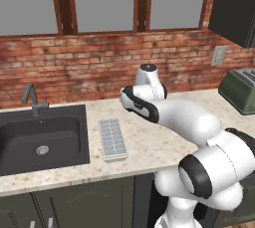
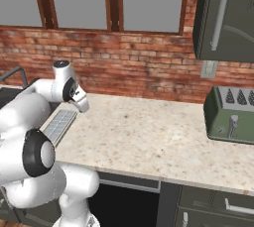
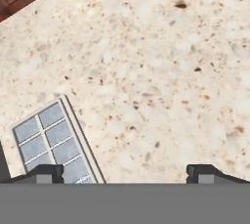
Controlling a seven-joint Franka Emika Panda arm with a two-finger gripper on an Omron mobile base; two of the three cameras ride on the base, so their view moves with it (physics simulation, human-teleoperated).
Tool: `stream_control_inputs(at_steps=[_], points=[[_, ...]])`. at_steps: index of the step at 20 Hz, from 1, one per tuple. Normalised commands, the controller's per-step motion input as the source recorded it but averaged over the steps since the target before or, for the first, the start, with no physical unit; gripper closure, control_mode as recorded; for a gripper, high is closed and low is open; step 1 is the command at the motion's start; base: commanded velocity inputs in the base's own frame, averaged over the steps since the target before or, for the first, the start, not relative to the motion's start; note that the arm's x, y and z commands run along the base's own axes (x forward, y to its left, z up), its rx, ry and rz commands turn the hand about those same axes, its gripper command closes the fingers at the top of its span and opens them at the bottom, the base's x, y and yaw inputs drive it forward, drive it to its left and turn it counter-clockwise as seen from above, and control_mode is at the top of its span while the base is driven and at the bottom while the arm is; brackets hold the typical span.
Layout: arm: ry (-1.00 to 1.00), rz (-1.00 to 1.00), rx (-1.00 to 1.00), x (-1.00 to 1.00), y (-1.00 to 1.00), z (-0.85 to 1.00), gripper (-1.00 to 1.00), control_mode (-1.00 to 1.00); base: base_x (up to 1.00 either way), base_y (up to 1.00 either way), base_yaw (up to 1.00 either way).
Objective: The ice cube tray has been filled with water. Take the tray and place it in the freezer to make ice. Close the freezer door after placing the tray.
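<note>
the gripper (image 3: 125, 171) hung over the speckled counter (image 1: 149, 142) with its jaws spread as wide as they go and nothing between them, so this looked like the reach for the pickup, the first step. the ice cube tray (image 1: 112, 139) lay flat on that counter just right of the dark sink (image 1: 42, 137), and in the hand view its corner sat off toward one fingertip, not centred. the next move likely called for sliding across until the tray sat between the jaws, then dropping down level. the tray was pale grey-white, long and narrow, two rows of little square cells. farther back stood the brick wall (image 1: 99, 67), and off right the green toaster.
</note>
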Motion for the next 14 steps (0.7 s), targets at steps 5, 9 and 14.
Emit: stream_control_inputs(at_steps=[5,9,14], points=[[0.07,0.0,0.0,0.42,0.05,-0.2,-1.0,-1.0,0.0,0.0,0.0],[0.06,0.0,0.0,0.37,0.12,-0.3,-1.0,-1.0,0.0,0.0,0.0],[0.0,0.0,-0.01,0.26,0.19,-0.45,-1.0,-1.0,0.0,0.0,0.0]])
